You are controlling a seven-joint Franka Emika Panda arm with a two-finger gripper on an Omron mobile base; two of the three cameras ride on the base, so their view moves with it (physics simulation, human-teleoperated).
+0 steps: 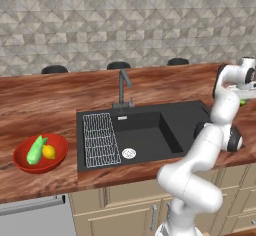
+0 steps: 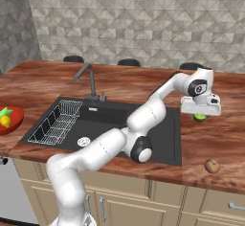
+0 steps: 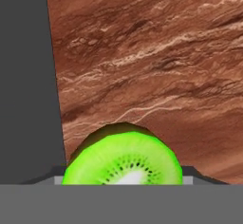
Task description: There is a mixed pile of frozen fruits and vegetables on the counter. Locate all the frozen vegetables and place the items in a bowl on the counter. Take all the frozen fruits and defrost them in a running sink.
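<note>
Red bowl first: in your left base view it sits on the wooden counter, left of the black sink. A light green vegetable with pointed leaves and a small yellow lemon piece lie inside it, touching. The gripper is far right, over the counter, with a bit of green under it.

In your right base view the gripper points down just right of the sink. A green kiwi half peeks out below it. A reddish-brown round fruit sits alone near the counter's front edge.

In your hand view the kiwi half is right at the bottom, cut face showing seeds. You can see the grey fingertips here along the bottom edge, on either side of it.
</note>
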